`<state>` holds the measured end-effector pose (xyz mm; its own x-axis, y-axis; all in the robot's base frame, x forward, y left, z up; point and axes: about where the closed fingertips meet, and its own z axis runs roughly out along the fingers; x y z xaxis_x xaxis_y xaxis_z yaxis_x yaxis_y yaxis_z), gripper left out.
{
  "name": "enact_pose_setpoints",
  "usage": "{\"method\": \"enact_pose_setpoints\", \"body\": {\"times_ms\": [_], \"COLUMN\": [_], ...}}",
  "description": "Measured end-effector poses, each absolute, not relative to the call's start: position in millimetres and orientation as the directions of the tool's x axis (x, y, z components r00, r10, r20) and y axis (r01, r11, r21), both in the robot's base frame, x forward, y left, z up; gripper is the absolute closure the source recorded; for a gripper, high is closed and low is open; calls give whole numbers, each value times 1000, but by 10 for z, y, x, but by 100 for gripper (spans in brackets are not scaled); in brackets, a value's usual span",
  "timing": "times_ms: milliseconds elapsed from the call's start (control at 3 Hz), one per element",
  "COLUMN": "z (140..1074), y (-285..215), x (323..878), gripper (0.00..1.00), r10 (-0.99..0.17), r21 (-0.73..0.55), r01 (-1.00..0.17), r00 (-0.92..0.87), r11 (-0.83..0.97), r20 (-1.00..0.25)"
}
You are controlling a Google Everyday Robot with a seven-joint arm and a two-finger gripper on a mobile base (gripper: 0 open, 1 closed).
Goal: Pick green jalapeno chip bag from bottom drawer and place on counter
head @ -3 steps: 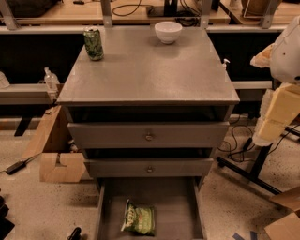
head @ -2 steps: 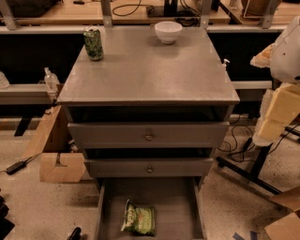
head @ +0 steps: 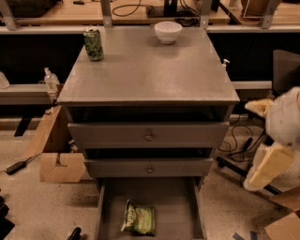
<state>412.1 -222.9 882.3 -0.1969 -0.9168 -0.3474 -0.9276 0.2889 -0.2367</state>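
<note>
The green jalapeno chip bag (head: 139, 218) lies flat on the floor of the open bottom drawer (head: 180, 206), left of its middle. The grey counter (head: 150, 70) tops the cabinet above the two shut drawers. My gripper (head: 265, 168) shows as a cream and white shape at the right edge. It hangs off the cabinet's right side at about the height of the middle drawers, well above and to the right of the bag. It touches nothing.
A green patterned drink can (head: 93, 43) stands at the counter's back left, and a white bowl (head: 168, 32) at the back middle. Cardboard boxes (head: 58, 159) sit on the floor to the left. Cables and a black stand leg (head: 243, 171) lie to the right. A wooden workbench (head: 70, 9) runs behind.
My arm and gripper have dropped lower along the cabinet's right side. The bag, the can, the bowl and the drawers have not moved.
</note>
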Motion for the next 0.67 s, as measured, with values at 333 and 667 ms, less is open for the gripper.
{"method": "enact_pose_setpoints", "body": {"times_ms": [333,667], "z": [7954,7321], "y": [-2348,-2516], "x": [3964,4310], "gripper": [0,0], "r10": [-875,-835], "r21": [-200,-277], "r01": [-933,-893], "r00": [-184,-171], "r11": [299,356], "r20": [-447,-522]}}
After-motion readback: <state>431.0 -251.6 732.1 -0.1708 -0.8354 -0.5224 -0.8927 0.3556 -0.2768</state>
